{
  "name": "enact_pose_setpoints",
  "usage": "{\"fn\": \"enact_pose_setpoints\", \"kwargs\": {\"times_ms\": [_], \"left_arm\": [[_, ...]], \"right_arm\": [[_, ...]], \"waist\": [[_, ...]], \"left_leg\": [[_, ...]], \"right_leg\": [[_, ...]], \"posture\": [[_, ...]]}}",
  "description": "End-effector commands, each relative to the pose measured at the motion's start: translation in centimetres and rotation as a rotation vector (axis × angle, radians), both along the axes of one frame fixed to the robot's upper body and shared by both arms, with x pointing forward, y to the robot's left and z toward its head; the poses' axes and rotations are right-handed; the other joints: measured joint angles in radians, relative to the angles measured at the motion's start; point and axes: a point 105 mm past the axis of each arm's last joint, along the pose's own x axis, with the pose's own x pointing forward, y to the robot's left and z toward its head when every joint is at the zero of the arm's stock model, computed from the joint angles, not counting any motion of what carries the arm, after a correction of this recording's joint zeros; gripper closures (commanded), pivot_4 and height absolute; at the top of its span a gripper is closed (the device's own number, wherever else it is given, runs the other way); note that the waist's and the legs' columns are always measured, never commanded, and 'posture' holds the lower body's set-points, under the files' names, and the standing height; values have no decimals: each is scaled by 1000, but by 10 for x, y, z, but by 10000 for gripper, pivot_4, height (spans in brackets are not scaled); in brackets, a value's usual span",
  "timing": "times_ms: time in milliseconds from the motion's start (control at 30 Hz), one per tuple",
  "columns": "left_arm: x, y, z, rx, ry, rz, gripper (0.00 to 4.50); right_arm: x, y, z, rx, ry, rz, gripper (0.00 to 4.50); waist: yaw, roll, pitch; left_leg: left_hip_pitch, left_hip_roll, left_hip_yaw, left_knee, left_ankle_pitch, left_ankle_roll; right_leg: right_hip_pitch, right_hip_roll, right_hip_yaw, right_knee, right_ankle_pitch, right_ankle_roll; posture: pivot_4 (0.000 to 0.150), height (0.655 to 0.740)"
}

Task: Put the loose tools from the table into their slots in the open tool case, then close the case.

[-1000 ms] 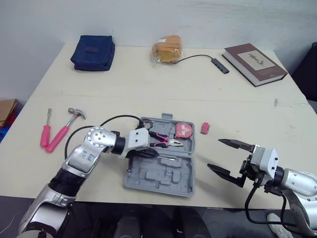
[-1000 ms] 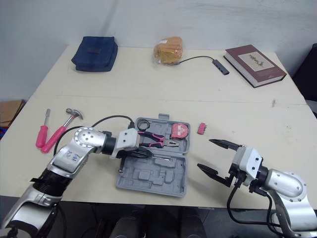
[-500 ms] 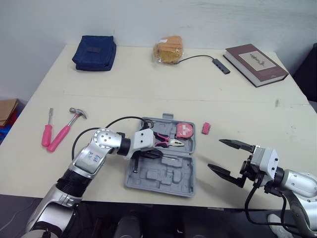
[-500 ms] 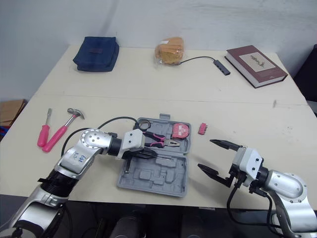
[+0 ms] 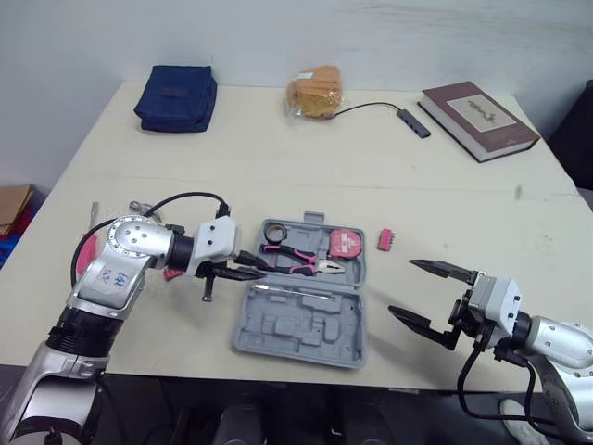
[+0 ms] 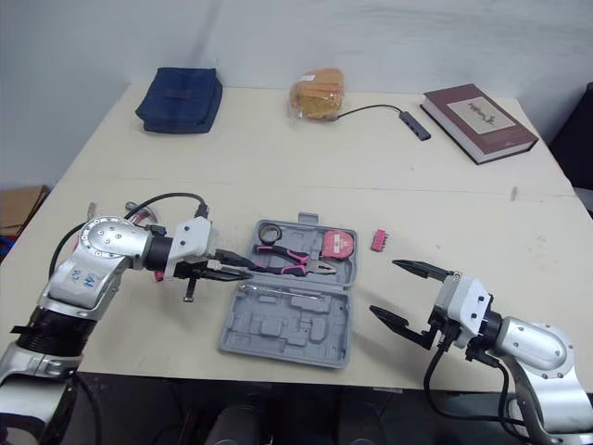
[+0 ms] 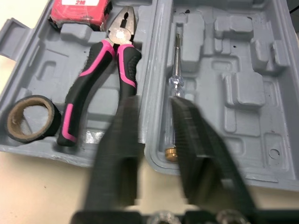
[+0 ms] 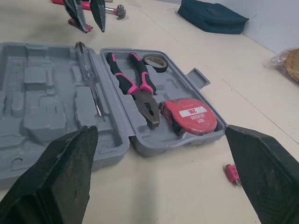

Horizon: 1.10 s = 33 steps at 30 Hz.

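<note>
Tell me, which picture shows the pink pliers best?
The left wrist view: the pliers lie close up in the tool case, nearly whole from nose to handles. The right wrist view also shows them whole, farther off. Both eye views show them from far above.

Tape measure label: "2M" in black on a white patch on the red tape measure, ahead of the left gripper, at the far end of the case.
Smaller print beside it: illegible.
Book cover: pale mark on the book, far beyond the right gripper, unreadable.
</note>
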Motion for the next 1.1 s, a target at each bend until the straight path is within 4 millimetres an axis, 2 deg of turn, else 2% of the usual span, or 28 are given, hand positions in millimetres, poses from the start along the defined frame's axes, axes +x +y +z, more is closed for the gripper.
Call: {"fn": "enact_pose_setpoints", "kwargs": {"times_ms": [33, 267, 400, 500, 567, 633, 867, 1000, 1100], "left_arm": [[-5, -5, -1, 95, -70, -46, 18496], [-5, -10, -13, 183, -70, -26, 18496], [-6, -14, -15, 170, -64, -31, 18496], [-6, -14, -16, 182, -60, -39, 26867], [-7, -14, -17, 191, -59, -43, 34845], [-7, -12, -20, 210, -53, -43, 44634], [-7, -10, -24, 213, -39, -22, 44634], [-7, -15, -18, 120, -17, -18, 44634], [-7, -13, -13, 111, -17, -23, 44634]], "right_arm": [[-1, 2, 6, 14, -31, 9, 0], [0, 3, 6, 17, -34, 10, 0], [-1, 3, 6, 18, -36, 6, 0], [-1, 2, 6, 17, -36, 5, 0], [-2, 2, 6, 17, -36, 4, 0], [-2, 1, 6, 17, -35, 0, 0], [-1, 1, 6, 17, -36, 1, 0], [-1, 1, 6, 15, -36, 2, 0], [0, 1, 5, 14, -35, 4, 0]], "waist": [[0, 0, 0], [-3, 0, 0], [-2, 0, 0], [-2, 0, 0], [-2, 0, 0], [-1, 0, 0], [-3, 0, 0], [-2, 0, 0], [-2, 0, 0]], "left_leg": [[0, 0, 0, 0, 0, 0], [0, -1, 0, 0, -1, 2], [0, 0, 0, 0, -1, 2], [0, 0, 0, 0, -1, 2], [0, 0, 0, 0, -1, 2], [0, 0, 0, 0, -1, 2], [1, 0, 0, 0, -1, 2], [1, 0, 0, 0, -1, 2], [0, 0, 0, 0, -1, 2]], "right_leg": [[0, 0, 0, 0, 0, 0], [0, 1, 0, 0, 0, 0], [0, 1, 0, 0, 0, 0], [0, 1, 0, 0, 0, 0], [0, 1, 0, 0, 0, 0], [0, 1, 0, 0, 0, 0], [0, 1, 0, 0, 0, 0], [0, 1, 0, 0, 0, 0], [0, 0, 0, 0, 0, 0]], "posture": [[1500, 7400], [1500, 7400], [1500, 7400], [1500, 7400], [1500, 7400], [1500, 7400], [1500, 7400], [1500, 7400], [1500, 7400]]}}
